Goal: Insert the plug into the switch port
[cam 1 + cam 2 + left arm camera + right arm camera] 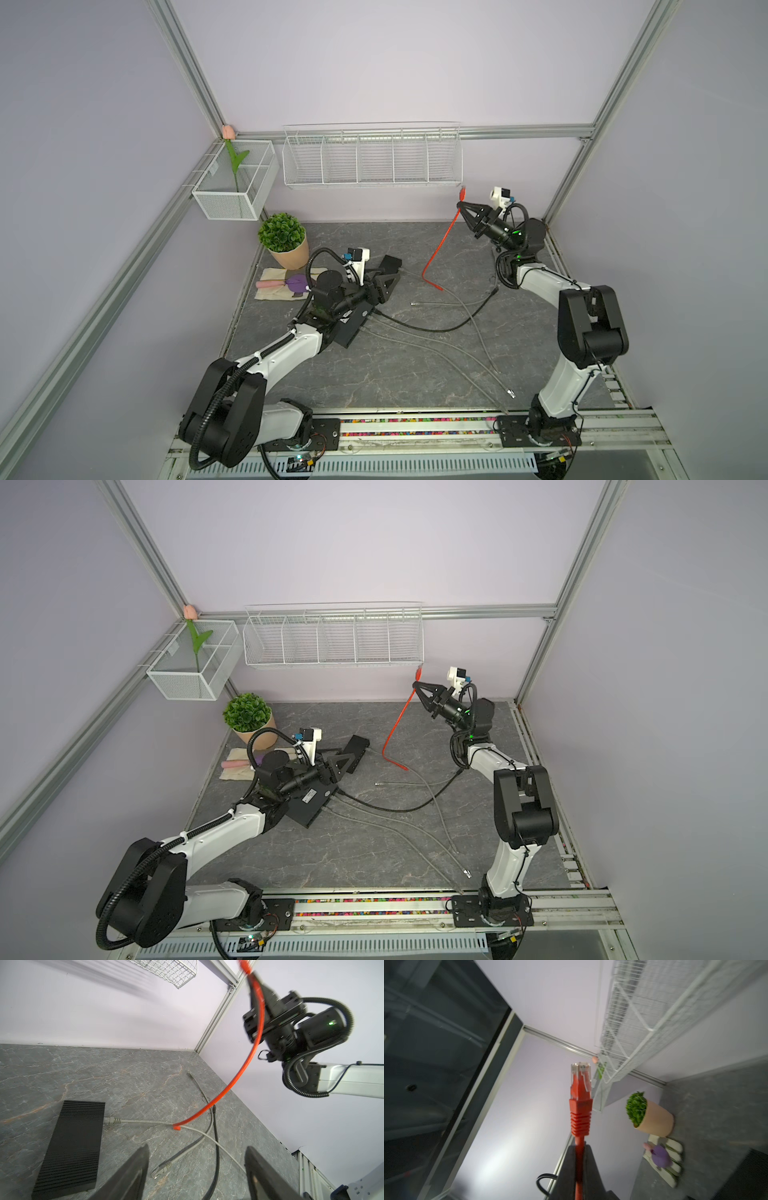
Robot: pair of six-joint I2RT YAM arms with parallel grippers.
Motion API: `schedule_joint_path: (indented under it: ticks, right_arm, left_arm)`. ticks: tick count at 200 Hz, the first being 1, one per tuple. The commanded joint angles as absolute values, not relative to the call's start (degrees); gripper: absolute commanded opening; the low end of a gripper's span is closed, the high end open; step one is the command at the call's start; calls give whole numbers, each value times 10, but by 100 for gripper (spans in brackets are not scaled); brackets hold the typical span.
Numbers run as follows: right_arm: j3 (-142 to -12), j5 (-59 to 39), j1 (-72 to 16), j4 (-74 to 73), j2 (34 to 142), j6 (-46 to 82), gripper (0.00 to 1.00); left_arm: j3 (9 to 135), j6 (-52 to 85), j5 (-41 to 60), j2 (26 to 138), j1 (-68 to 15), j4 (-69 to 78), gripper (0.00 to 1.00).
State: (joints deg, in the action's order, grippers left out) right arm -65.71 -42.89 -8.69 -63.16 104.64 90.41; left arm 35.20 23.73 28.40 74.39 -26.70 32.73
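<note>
Right hand (459, 204) grips the orange cable (444, 237) behind the plug (581, 1084), high off the table (374, 374); left hand (197, 1155) gapes empty by the switch (70, 1147), insertion not yet done.

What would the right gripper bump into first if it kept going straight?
Probably nothing soon. The right gripper, shut on the orange cable, aims its plug beside the wire basket towards the far lavender wall. The basket is closest and might get brushed; depth is unclear.

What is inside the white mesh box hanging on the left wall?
One pink tulip with green stem. Nothing else shows, but the front wall of the mesh box veils its floor.
</note>
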Motion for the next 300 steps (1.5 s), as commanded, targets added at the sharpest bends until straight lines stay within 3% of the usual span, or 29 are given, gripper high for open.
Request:
schedule_joint_path:
  ticks: [1, 26, 53, 69, 85, 99, 110, 131, 144, 172, 185, 206, 229, 275, 300]
  right_arm:
    - [-647, -410, -91, -433, 1002, 729, 8]
    - [-644, -342, -77, -265, 961, 592, 8]
    - [-649, -284, -26, -183, 961, 541, 8]
    - [-619, -304, 31, -274, 993, 647, 7]
    - [-603, -379, 75, -590, 1106, 901, 7]
    - [-683, -428, 59, -817, 1228, 1085, 7]
    - [-735, -484, 16, -818, 1255, 1081, 7]
    - [-730, -499, -79, -602, 1206, 883, 7]
    - [-754, -511, -128, -578, 1193, 835, 7]
    - [-932, -504, -161, -814, 1252, 1120, 7]
    - [-1032, -469, -127, -804, 1274, 1186, 7]
    - [-1024, -418, -40, -683, 1258, 1132, 7]
    - [-916, -461, -26, -600, 1218, 1014, 7]
    - [-824, -493, -21, -646, 1138, 950, 7]
    - [-808, -484, -16, -396, 1017, 724, 7]
  left_arm:
    - [342, 230, 284, 732, -269, 315, 74]
    - [338, 228, 280, 715, -269, 315, 74]
    - [337, 225, 275, 705, -269, 306, 74]
    - [335, 226, 274, 701, -270, 305, 74]
    - [333, 226, 274, 694, -269, 302, 74]
    - [334, 223, 271, 688, -269, 296, 74]
    - [336, 220, 266, 685, -269, 292, 74]
    - [344, 216, 257, 685, -269, 281, 74]
    - [352, 211, 257, 684, -269, 264, 74]
    - [350, 207, 246, 668, -269, 251, 74]
    - [352, 209, 244, 664, -269, 249, 74]
    - [352, 211, 245, 652, -269, 244, 74]
    - [343, 203, 229, 637, -269, 237, 74]
    - [352, 202, 235, 647, -269, 234, 74]
    - [348, 200, 229, 637, -269, 229, 74]
